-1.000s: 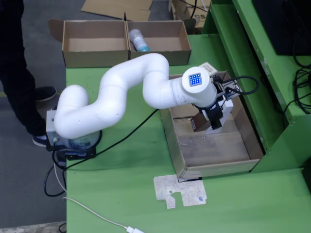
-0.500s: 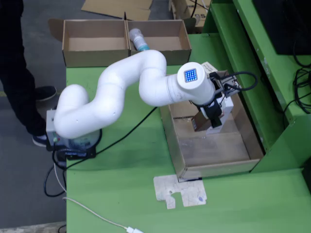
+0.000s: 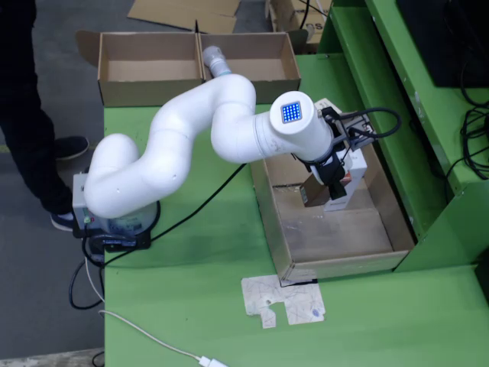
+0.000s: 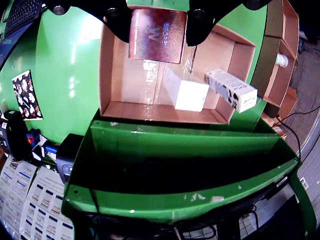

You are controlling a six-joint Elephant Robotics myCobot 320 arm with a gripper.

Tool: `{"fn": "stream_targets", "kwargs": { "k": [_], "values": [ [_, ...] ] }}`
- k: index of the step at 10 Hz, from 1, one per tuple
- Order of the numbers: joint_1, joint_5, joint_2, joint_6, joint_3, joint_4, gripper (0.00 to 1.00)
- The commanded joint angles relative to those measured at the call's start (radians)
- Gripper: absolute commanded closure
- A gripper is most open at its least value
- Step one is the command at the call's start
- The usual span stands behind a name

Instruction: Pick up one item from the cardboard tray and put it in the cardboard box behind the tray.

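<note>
Pincer [image 4: 158, 20] open around brown packet [image 4: 157, 35] — in tray [image 4: 106, 75].

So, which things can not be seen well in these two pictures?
- Fixed view: the brown box at the gripper is mostly hidden by the arm; its label cannot be read.
- Fixed view: the bottle in the back box is half covered by the arm's elbow.
- Wrist view: the gripper's top is cut off by the upper edge.
- Wrist view: print on the white carton is too small to read.
</note>
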Motion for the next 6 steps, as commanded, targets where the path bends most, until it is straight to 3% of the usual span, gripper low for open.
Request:
{"fn": "stream_targets", "kwargs": {
  "k": [1, 2, 3, 4, 6],
  "values": [
    [-0.008, -0.014, 0.039, 0.022, 0.026, 0.061, 1.0],
    [0.004, -0.075, 0.01, 0.063, 0.026, 0.225, 1.0],
    [0.004, -0.075, 0.01, 0.063, 0.026, 0.225, 1.0],
    [0.028, -0.243, -0.045, 0.099, 0.026, 0.475, 1.0],
    [0.063, -0.437, -0.067, 0.086, 0.026, 0.6, 1.0]
  ]
}}
